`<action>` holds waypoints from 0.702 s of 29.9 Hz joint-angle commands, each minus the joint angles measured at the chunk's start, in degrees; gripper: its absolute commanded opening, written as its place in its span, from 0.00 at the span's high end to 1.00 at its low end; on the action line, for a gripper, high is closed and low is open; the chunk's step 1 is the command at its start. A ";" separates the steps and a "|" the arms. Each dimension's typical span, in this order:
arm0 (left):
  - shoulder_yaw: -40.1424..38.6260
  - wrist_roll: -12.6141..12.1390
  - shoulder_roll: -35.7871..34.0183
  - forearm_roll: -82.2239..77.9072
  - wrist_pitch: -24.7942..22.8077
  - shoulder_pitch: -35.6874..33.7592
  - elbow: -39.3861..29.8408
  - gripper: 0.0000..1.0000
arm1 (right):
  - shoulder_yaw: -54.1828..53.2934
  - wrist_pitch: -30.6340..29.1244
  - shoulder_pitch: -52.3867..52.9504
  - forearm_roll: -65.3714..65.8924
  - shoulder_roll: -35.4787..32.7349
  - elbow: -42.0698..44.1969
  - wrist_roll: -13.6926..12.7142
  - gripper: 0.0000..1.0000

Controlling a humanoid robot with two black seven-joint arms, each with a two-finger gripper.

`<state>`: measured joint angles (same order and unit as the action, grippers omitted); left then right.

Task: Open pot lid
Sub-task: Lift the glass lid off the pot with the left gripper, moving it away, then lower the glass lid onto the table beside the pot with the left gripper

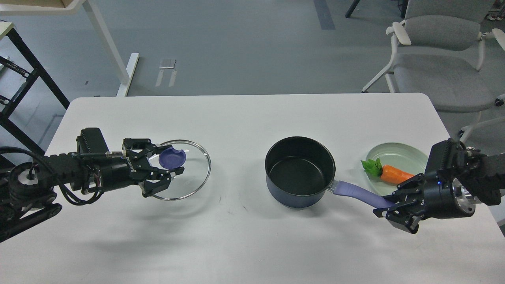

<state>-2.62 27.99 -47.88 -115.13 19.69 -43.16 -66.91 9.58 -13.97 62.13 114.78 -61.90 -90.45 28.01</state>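
A dark blue pot [300,173] stands uncovered on the white table [244,240], its inside black and bare. Its purple handle [361,195] points to the right. My right gripper [388,209] is shut on the end of that handle. My left gripper [167,173] is shut on the purple knob [172,157] of the round glass lid [185,175]. It holds the lid a little above the table at the left, well clear of the pot.
A pale green plate [402,156] with a toy carrot [392,173] lies right of the pot, just behind my right gripper. A grey chair [438,59] stands beyond the table's right corner. A black frame [23,79] stands at the far left.
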 commanded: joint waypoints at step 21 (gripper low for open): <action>-0.37 0.01 0.68 0.17 8.31 9.06 9.34 0.55 | 0.00 0.00 -0.08 0.00 -0.23 0.01 -0.01 0.66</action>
<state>-2.99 28.01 -47.36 -114.96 28.00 -34.20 -58.08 9.58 -13.97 62.05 114.78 -62.14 -90.44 28.00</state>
